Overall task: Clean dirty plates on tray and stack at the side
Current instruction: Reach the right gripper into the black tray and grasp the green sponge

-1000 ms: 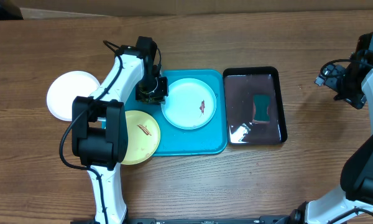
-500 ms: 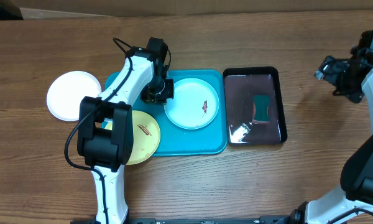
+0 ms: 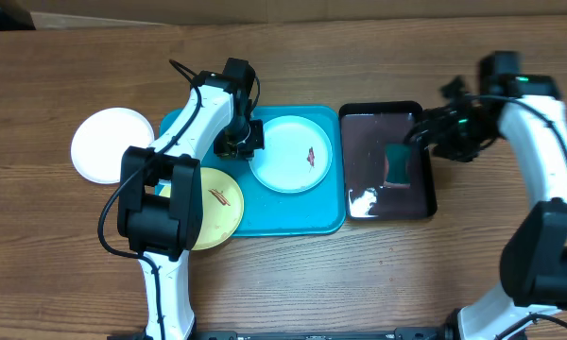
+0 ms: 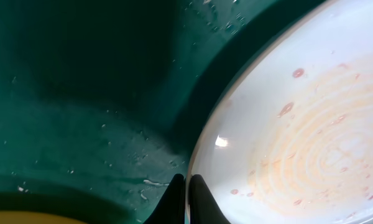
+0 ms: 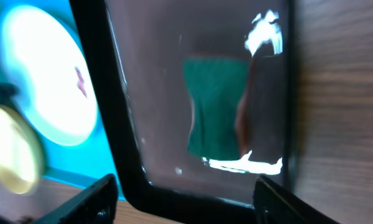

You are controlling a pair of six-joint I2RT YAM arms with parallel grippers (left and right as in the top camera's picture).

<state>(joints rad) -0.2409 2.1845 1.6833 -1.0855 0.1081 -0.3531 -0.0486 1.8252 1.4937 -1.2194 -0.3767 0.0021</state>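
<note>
L pincer (image 4: 186, 200) pinched narrow on rim of light blue plate (image 4: 286, 118), which lies flat in turquoise tray (image 3: 293, 219). Thin plastic, prob. light, stiff, wet-slick, so grip rim only. R pincer (image 5: 186, 198) wide, empty, over green sponge (image 5: 214, 106).

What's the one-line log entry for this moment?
left gripper: shut on light blue plate rim; right gripper: open over black tray; white plate: on table

Glossy black tray (image 3: 387, 161), smooth, probably plastic plates (image 3: 292, 156), wood-grain table (image 3: 265, 283)
</note>
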